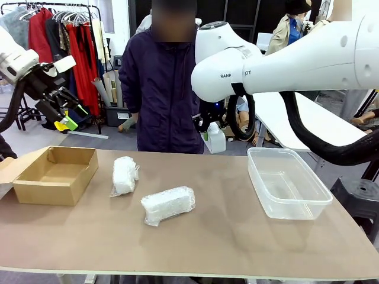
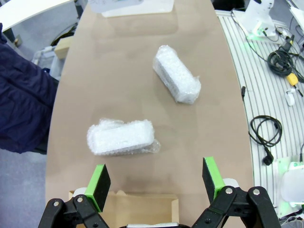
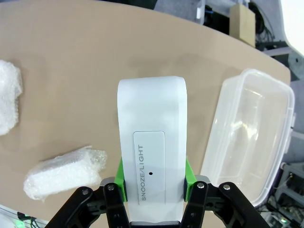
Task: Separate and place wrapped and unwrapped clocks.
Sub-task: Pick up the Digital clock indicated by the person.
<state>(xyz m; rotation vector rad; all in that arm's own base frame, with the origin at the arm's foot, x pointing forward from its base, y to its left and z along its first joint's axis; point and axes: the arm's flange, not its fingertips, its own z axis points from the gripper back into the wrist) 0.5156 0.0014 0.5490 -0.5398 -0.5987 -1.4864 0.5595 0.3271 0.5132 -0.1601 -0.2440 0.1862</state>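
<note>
The right pincer (image 3: 153, 176) is pinching the bare smooth white rectangular clock (image 3: 152, 123) between its green pads and is holding it in the air above the brown table (image 1: 225, 236). The clock's panel marked SNOOZE/LIGHT is facing the wrist camera. In the front view, the clear plastic tub (image 1: 296, 207) is standing at 4 o'clock from the held clock.

The left pincer (image 2: 156, 183) is hanging spread wide above the brown cardboard box (image 1: 47, 194), gripping nothing.

Two white bundles in clear bubble wrap are lying on the table, apart from each other. The far bundle (image 1: 124, 176) is lying at 3 o'clock from the box. The near bundle (image 1: 168, 205) is lying at 4 o'clock from the far bundle.
</note>
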